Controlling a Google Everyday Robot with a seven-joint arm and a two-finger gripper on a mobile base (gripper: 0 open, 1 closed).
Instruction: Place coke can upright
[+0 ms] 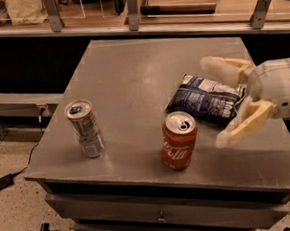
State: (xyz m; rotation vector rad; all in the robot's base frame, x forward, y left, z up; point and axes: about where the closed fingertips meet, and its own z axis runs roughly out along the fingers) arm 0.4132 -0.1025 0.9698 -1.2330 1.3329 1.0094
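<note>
The coke can (179,141), red-orange with white script and a silver top, stands upright near the front edge of the grey table (132,83). My gripper (218,103) is open and empty, to the right of the can and apart from it, raised over the dark blue chip bag (206,99). One cream finger (221,69) reaches over the bag's far side. The other finger (241,125) points down toward the table right of the can.
A slim silver-grey can (85,128) with a blue-tabbed top stands upright at the front left of the table. Behind the table runs a wooden shelf with metal posts (132,8). The floor (12,213) lies below at the left.
</note>
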